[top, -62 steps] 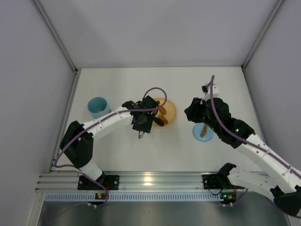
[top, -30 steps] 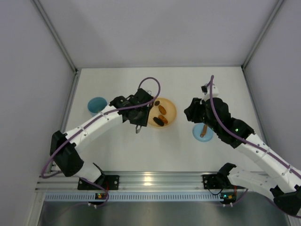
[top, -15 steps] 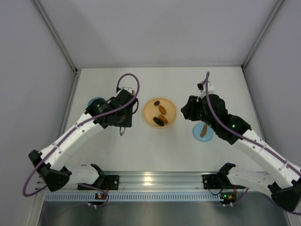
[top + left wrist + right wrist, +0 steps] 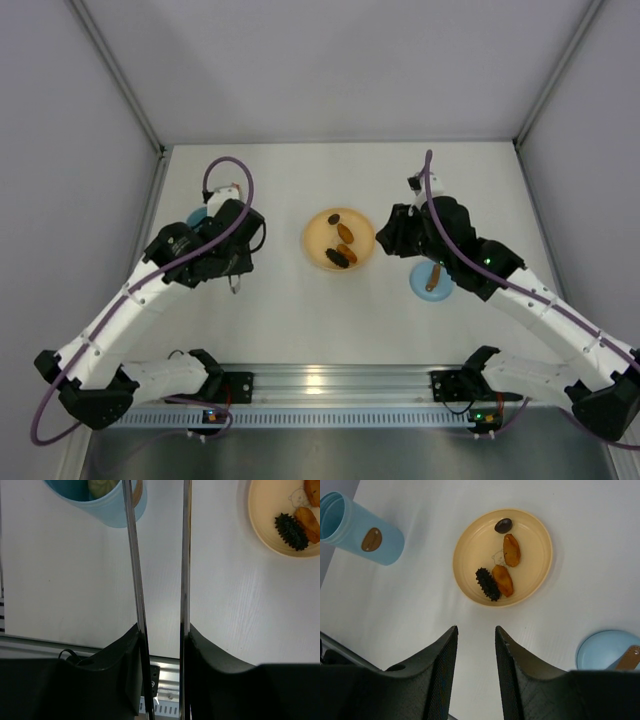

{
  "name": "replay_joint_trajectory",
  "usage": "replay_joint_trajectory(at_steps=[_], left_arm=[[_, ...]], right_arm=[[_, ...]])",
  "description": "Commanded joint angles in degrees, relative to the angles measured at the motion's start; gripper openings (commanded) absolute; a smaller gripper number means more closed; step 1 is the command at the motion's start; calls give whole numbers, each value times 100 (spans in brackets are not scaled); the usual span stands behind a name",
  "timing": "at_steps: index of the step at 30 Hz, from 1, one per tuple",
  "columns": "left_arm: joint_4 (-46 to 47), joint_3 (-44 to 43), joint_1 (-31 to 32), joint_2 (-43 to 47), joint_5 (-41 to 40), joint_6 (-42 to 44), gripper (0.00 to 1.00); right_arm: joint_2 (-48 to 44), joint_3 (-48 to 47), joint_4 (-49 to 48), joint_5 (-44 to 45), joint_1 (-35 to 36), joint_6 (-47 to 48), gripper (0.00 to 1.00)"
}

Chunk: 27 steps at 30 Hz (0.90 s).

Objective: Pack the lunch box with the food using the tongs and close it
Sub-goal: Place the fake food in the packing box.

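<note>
L gripper holds tongs by the tub; 4 pcs of food sit on plate.

Tongs are clamped by both arms in the L gripper, part-open, w/ the gap widening slightly fwd. Long axis runs straight out from the gripper, away from the robot, one arm crossing the tub's side. Tips leave the wrist view, so can't tell if they carry anything. Prob. stiff, springy, slick steel: gripping mid-arm lets a squeeze shut the tips. Tub is open, mouth up, sth pale inside. The food lies well right of the tongs: small, light, likely slippery, so pinch across the short width. The orange pcs' long axes lie roughly parallel. R gripper hovers near plate, jaws apart, empty, w/ lid beside it.
</note>
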State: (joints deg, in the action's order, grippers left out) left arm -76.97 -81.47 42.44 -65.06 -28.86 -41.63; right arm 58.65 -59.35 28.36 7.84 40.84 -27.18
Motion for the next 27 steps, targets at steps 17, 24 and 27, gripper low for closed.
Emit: replay_joint_trajectory(at_steps=[17,24,27], left_arm=[[-372,711,-1396,494,319,735,39],[-301,834,-1405,503,329,673,41],[-231,949,-1405,512,337,673,43]], right_arm=[[-82,-103,-445,-212,47,11,36],[-82,-41,-472,-239,47,20,36],[-91,-33,-472,-230,47,11,36]])
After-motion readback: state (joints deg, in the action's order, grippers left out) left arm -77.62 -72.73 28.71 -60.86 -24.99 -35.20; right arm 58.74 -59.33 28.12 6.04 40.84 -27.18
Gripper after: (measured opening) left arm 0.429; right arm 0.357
